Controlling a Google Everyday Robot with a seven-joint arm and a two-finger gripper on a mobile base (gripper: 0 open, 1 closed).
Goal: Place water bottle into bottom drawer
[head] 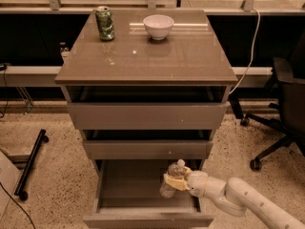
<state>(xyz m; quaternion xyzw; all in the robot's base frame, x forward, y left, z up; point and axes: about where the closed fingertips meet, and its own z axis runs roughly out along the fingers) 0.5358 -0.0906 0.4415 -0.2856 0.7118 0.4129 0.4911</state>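
Observation:
The water bottle (170,178) is a clear plastic bottle with a white cap, held tilted inside the open bottom drawer (128,187), near its right side. My gripper (175,181) comes in from the lower right on a white arm and is shut on the bottle around its middle. The bottle's base hangs just above the drawer's grey floor; I cannot tell whether it touches. The drawer is pulled well out, with its flat front at the bottom edge of the view.
The two shallower drawers (147,116) above stand slightly open. On the cabinet top (181,56) are a green soda can (105,24) and a white bowl (158,26). A black office chair (286,104) stands at the right, a black stand leg (29,163) at the left.

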